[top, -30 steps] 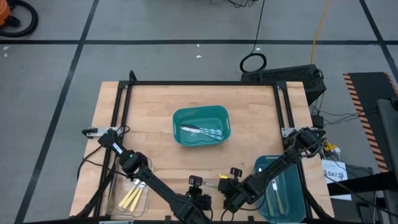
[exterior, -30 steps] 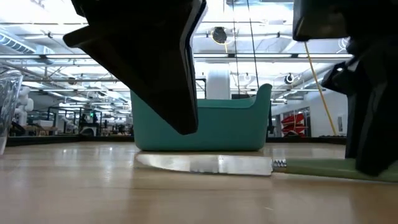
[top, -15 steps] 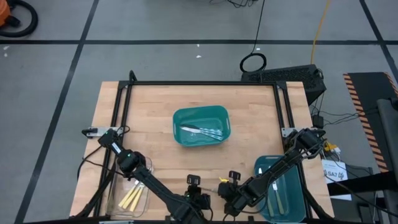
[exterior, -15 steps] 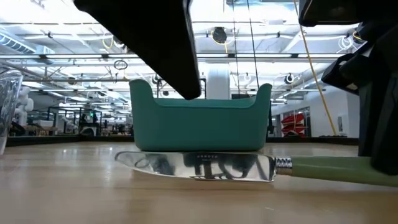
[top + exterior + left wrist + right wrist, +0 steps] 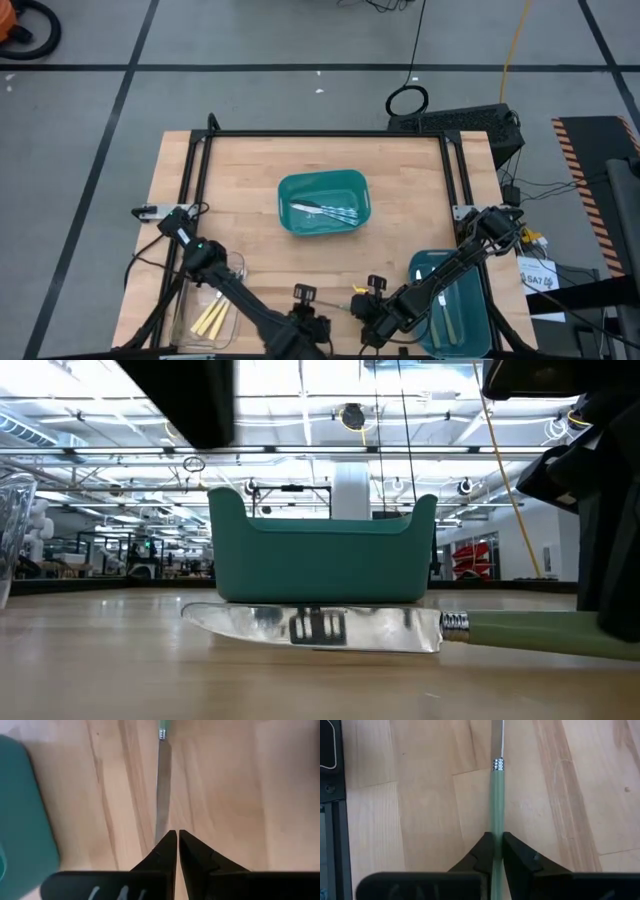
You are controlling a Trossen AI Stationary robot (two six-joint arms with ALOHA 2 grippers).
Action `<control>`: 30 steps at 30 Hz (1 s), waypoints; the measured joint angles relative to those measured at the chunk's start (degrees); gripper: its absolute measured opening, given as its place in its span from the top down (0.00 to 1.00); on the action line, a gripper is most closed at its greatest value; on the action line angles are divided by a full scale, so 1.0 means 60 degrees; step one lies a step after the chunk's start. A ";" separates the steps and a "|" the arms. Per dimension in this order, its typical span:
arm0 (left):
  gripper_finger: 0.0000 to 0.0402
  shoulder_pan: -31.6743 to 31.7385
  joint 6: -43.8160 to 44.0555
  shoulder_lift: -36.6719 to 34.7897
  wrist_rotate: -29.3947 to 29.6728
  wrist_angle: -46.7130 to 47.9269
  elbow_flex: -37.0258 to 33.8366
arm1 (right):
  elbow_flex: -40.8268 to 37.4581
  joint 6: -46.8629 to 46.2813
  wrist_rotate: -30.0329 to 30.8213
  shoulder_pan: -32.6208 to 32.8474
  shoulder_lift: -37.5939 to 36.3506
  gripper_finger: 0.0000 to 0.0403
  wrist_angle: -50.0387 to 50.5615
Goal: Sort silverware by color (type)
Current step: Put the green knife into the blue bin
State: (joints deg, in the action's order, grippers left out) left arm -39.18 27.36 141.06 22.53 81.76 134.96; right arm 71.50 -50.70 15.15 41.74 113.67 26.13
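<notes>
A knife with a silver blade (image 5: 310,628) and a light green handle (image 5: 530,632) lies level near the table's near edge, blade pointing toward the table's left. My right gripper (image 5: 497,842) is shut on its handle. My left gripper (image 5: 178,837) is shut and raised above the table (image 5: 190,400), left of the blade tip (image 5: 162,785), touching nothing. In the high view both grippers stand at the near edge: left gripper (image 5: 302,296), right gripper (image 5: 372,288), the knife (image 5: 345,298) between them. My right gripper pinches the green handle (image 5: 497,820) between its two fingers, toward the handle's free end. The fingers come from the table's right and lie along the knife. The knife stays level just over the table; whether the blade rests on the wood I cannot tell.
A teal bin (image 5: 285,190) at the table's middle holds pieces with blue-and-white patterned handles. A clear container (image 5: 228,262) at the near left holds yellow-handled pieces (image 5: 212,318). A second teal bin (image 5: 418,265) at the near right holds a green-handled piece (image 5: 448,312). Bare wood lies around the knife.
My left gripper has risen and drawn away toward the table's left, clear of the blade. The knife has turned about its length in my right gripper: its blade, seen a little narrower before, now shows more of its broad side toward the near edge.
</notes>
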 joint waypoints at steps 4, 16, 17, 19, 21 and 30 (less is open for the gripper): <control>0.93 -0.0289 0.0330 -0.0242 -0.0260 0.0657 0.0013 | 0.0000 0.0147 -0.0009 0.0000 0.0000 0.94 -0.0115; 0.86 -0.0414 0.1038 -0.0214 -0.0178 0.1090 0.0006 | -0.0004 0.0256 -0.0021 0.0000 0.0000 0.94 -0.0260; 0.83 -0.0375 0.0953 -0.0216 -0.0266 0.1092 0.0006 | -0.0004 0.0262 -0.0021 0.0000 0.0000 0.94 -0.0258; 0.76 -0.0339 0.0701 -0.0216 -0.0301 0.1138 0.0006 | -0.0004 0.0285 -0.0017 0.0000 0.0000 0.94 -0.0269; 0.68 -0.0207 0.0316 -0.0216 -0.0295 0.1107 0.0006 | -0.0004 0.0299 -0.0020 0.0000 0.0000 0.94 -0.0269; 0.49 0.0348 -0.0737 -0.0201 -0.0266 -0.1254 -0.0148 | -0.0007 0.0337 -0.0014 0.0000 0.0000 0.94 -0.0277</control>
State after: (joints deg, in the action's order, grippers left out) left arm -37.09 22.93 139.85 20.93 74.23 134.08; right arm 71.46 -48.68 15.07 41.74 113.67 24.47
